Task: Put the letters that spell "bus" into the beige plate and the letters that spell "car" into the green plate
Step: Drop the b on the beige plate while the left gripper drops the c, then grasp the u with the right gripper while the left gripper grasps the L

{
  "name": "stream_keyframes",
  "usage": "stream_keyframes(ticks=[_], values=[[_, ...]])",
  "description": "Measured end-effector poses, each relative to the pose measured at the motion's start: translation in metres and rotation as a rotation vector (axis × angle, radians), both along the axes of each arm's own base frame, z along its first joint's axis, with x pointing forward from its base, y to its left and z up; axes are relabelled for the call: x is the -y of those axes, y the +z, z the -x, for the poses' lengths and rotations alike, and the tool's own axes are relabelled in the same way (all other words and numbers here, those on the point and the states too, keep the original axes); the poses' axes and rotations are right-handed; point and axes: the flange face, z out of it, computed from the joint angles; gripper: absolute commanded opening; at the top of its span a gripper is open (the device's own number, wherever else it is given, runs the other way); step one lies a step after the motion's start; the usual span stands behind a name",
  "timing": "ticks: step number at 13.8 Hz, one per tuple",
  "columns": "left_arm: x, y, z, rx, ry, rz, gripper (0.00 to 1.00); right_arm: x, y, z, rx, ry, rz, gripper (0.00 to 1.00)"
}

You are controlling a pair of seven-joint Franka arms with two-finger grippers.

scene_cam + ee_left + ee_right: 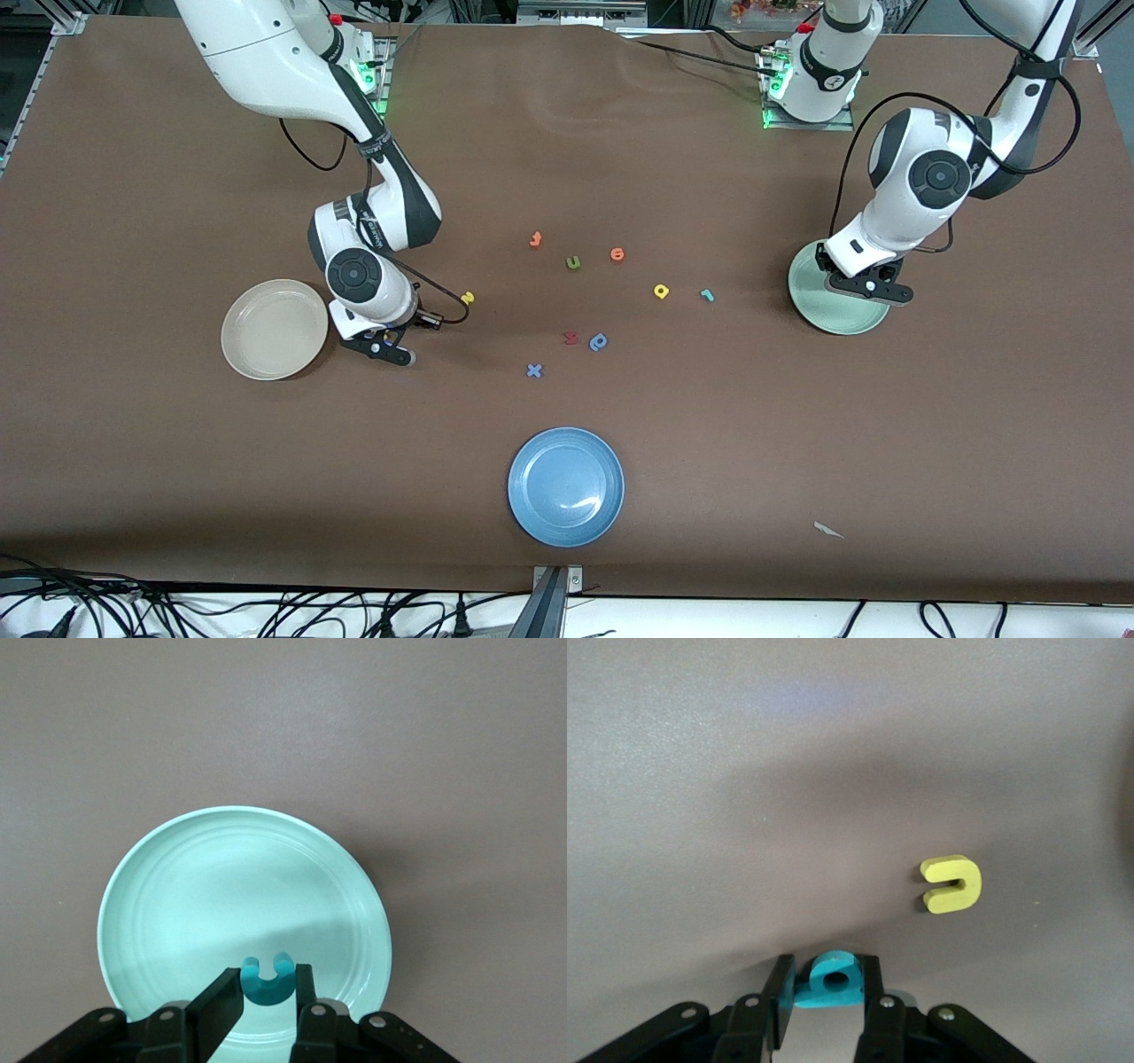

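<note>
Left gripper (267, 992) over the green plate (177, 895), jaws pinching the teal "c" (266, 979). Right gripper (828, 992) low beside the beige plate (273, 329), jaws pinching the teal "b" (831, 977); the yellow "u" (952, 883) lies near on the counter (797, 443). Yellow "s" (467, 298), yellow "a" (661, 291) and teal "r" (706, 294) lie mid-counter among orange letters (535, 238), an olive "u" (573, 262), a blue "p" (599, 341) and a blue "x" (533, 370). The blue plate (566, 486) lies nearest the front camera.

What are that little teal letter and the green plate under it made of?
The teal c, pinched in the left end effector, looks like matte foam: thick, soft-edged, no shine. The green plate looks like glazed ceramic or hard plastic: smooth, with faint rings and a soft sheen.
</note>
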Motion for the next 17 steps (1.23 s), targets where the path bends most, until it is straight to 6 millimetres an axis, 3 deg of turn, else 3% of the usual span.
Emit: stream_keyframes(ticks=[3, 6, 8, 11, 12, 14, 17], values=[[-0.004, -0.016, 0.001, -0.014, -0.001, 0.014, 0.59, 0.001, 0.009, -0.006, -0.007, 0.007, 0.005, 0.20], [-0.003, -0.018, 0.001, -0.016, -0.004, 0.016, 0.67, 0.029, 0.060, -0.034, -0.070, 0.067, 0.038, 0.20], [-0.003, -0.017, 0.001, -0.016, -0.005, 0.016, 0.70, 0.072, 0.095, -0.053, -0.085, 0.146, 0.046, 0.20], [0.000, -0.017, 0.001, -0.016, -0.003, 0.020, 0.72, 0.163, 0.116, -0.068, -0.126, 0.301, 0.053, 0.20], [0.009, -0.017, 0.002, -0.018, 0.008, 0.042, 0.74, 0.197, 0.116, -0.070, -0.142, 0.342, 0.051, 0.21], [0.048, -0.014, 0.006, -0.023, 0.024, 0.114, 0.74, 0.256, 0.105, -0.066, -0.175, 0.386, 0.028, 0.22], [0.102, -0.012, 0.014, 0.010, -0.032, 0.159, 0.74, 0.316, 0.060, -0.055, -0.171, 0.447, 0.012, 0.23]])
